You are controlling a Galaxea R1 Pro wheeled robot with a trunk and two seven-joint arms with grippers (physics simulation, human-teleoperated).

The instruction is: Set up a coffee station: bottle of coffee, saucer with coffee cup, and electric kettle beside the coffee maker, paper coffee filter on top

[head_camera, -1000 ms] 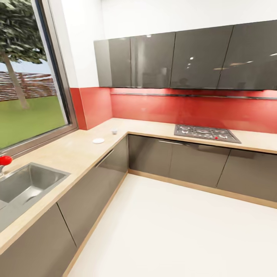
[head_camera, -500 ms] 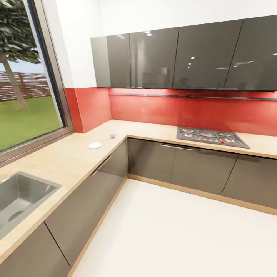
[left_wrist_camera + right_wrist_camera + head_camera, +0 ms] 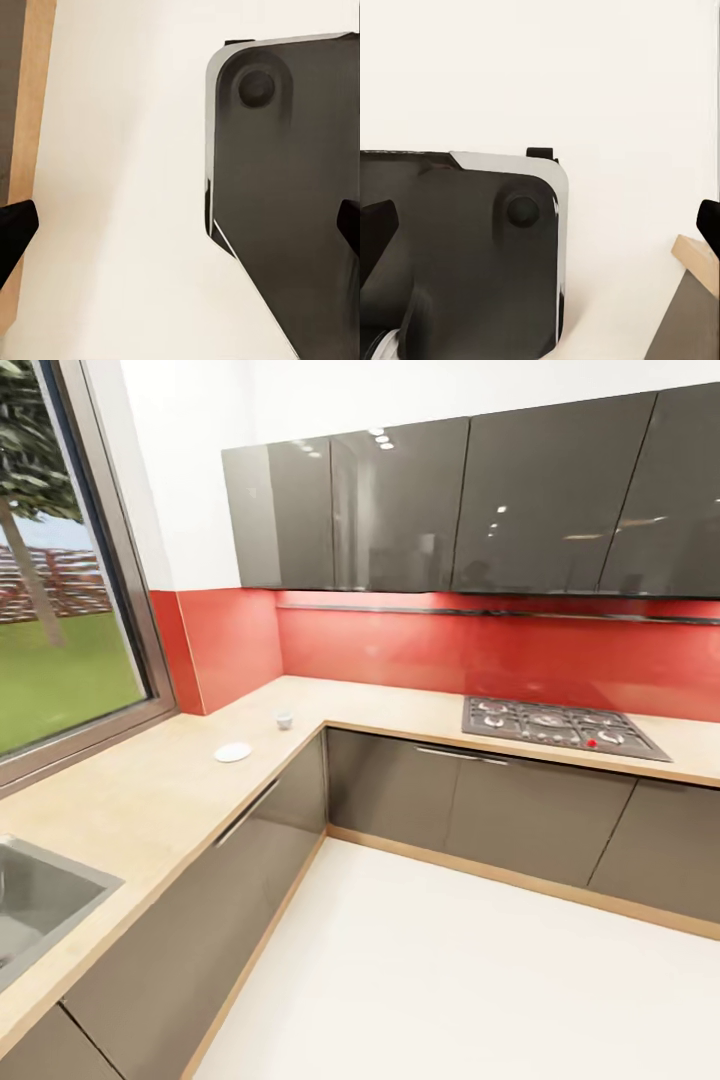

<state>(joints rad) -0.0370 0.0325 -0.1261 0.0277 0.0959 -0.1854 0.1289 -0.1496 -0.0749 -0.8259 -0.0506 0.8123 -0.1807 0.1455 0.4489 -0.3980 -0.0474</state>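
A: Head view is showing the saucer [image 3: 232, 752] lying flat on the kitchen countertop [image 3: 150, 800], near the inner corner, with the coffee cup [image 3: 284, 720] standing apart from it, closer to the red backsplash [image 3: 420, 650].

B: Is anything else of the station showing?

A: The thin kitchen shelf [image 3: 500, 611] is running under the dark wall cabinets [image 3: 400, 510]; I am not making out a jar on it. The hob [image 3: 560, 727] is sitting further along the counter, the sink [image 3: 40, 900] at the near end.

B: And the arms?

A: Both wrist views are looking down at pale floor [image 3: 127, 187] and the robot's dark base [image 3: 457, 247]. The left gripper [image 3: 180, 225] is showing fingertips wide apart with nothing between them; the right gripper [image 3: 540, 225] likewise.

B: So which way is the cup lying from them?

A: Ahead and to the robot's left, up at counter height, well apart from both. I judge the left arm is the nearer one, once the base is closing in.
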